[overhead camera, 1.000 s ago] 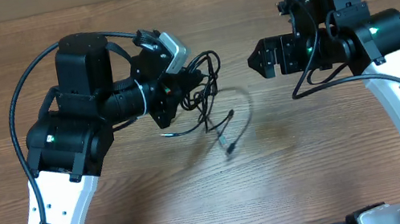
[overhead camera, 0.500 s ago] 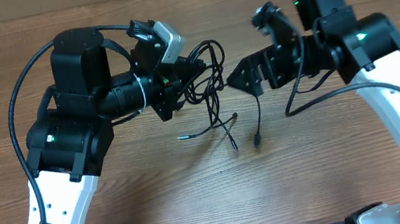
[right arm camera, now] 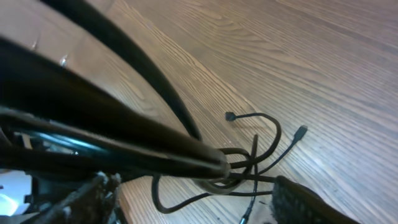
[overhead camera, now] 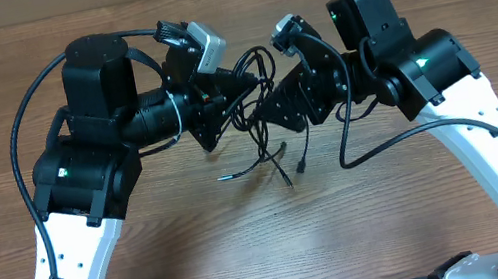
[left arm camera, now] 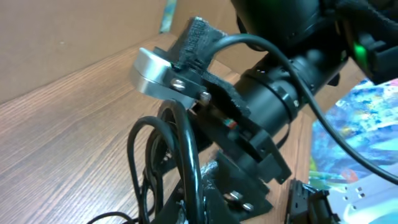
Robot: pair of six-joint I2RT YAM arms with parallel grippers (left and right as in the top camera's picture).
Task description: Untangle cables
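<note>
The left arm (overhead camera: 82, 172) stood folded at the elbow, forearm level and reaching inward, its left gripper (overhead camera: 225, 98) clamped tight on the cables (overhead camera: 250, 86). The right arm (overhead camera: 425, 69) leaned across to meet it. The right gripper (overhead camera: 280, 112) pointed down and inward, fingers parted, just beside the left one.
</note>
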